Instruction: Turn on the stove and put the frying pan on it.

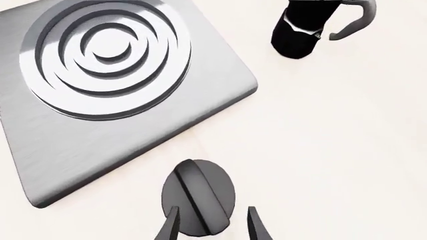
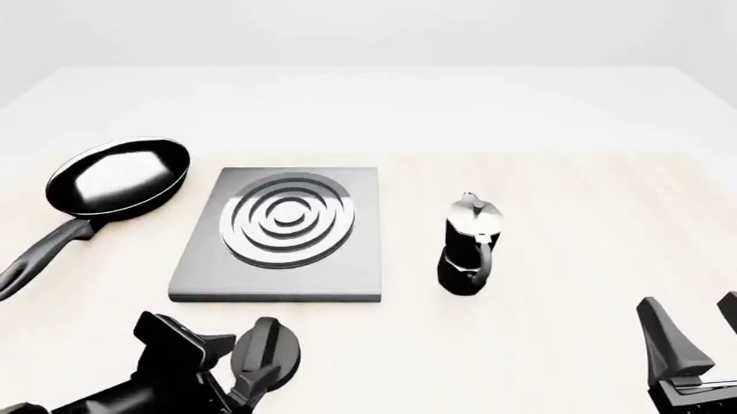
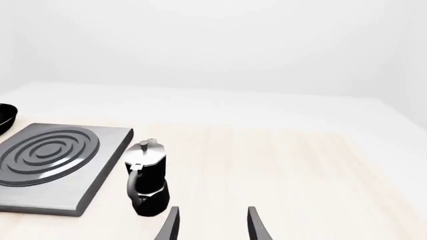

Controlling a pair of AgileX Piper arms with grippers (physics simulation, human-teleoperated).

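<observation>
at the far left of the table sits the frying pan (image 2: 119, 176), round and shiny black, with its long handle (image 2: 43, 252) pointing back toward the arms. it is just beside the stove (image 2: 282, 235) but not on it, and nothing is holding it.

next comes the stove, a flat grey slab with silver rings (image 2: 288, 220) on top. the rings are bare.

near the front edge of the stove is the black oval knob (image 2: 267, 352), with a ridge down its middle. the left gripper (image 2: 236, 366) is right at the knob. its two fingers (image 1: 170, 225) are open a little, with the knob's near edge between them, and i cannot tell if they touch it. if the fingers shut off to one side of the ridge, they could slip and the knob would not turn. if they push down hard, the knob could slide away.

to the right of the stove stands a small moka pot (image 2: 469, 246), upright and close to the slab. a wide swing with the pan could knock it over.

far right, the right gripper (image 3: 210, 225) hangs over bare table, fingers open, holding nothing.
</observation>
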